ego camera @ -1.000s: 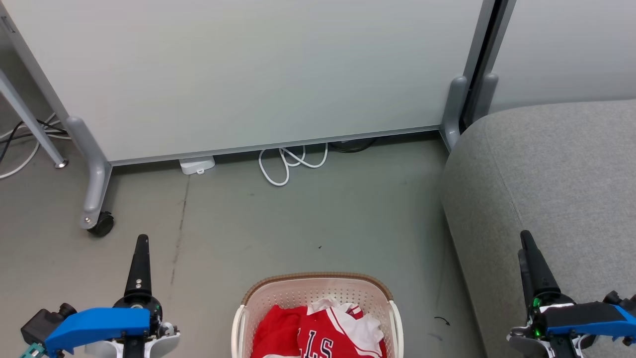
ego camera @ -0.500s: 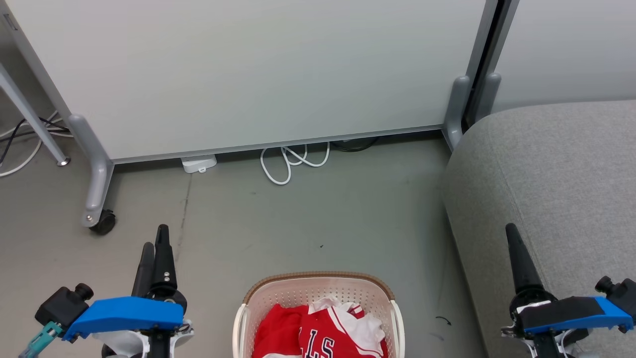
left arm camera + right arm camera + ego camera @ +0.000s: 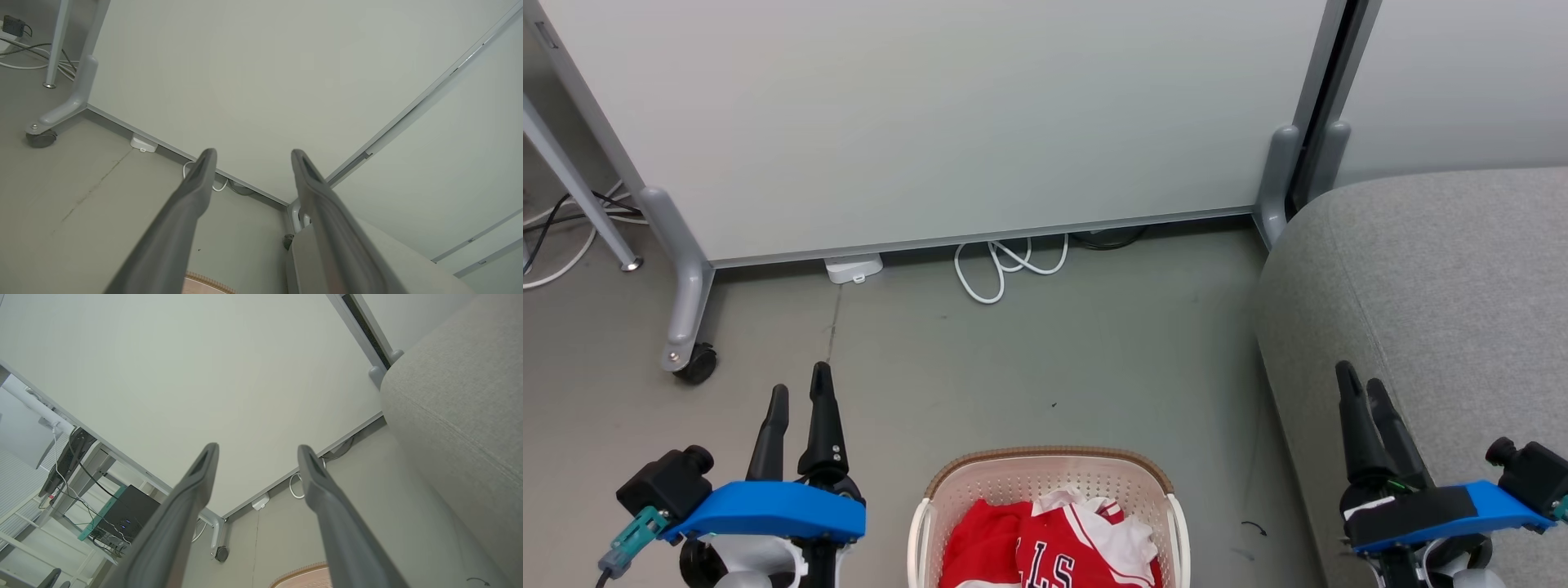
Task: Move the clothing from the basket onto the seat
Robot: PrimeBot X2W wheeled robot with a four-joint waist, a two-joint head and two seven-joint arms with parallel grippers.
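Basket [image 3: 1013, 482] on grey floor [image 3: 1029, 367] near seat [image 3: 1429, 286]

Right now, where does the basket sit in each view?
Head view: basket at bottom centre, cut off by the bottom edge.
Left wrist view: a sliver of its brown rim at the bottom edge, left of centre.
Right wrist view: a rim arc at the bottom edge, just right of centre.
Shared landmark: small white box at the foot of the panel.

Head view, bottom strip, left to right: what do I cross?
left gripper → basket → right gripper
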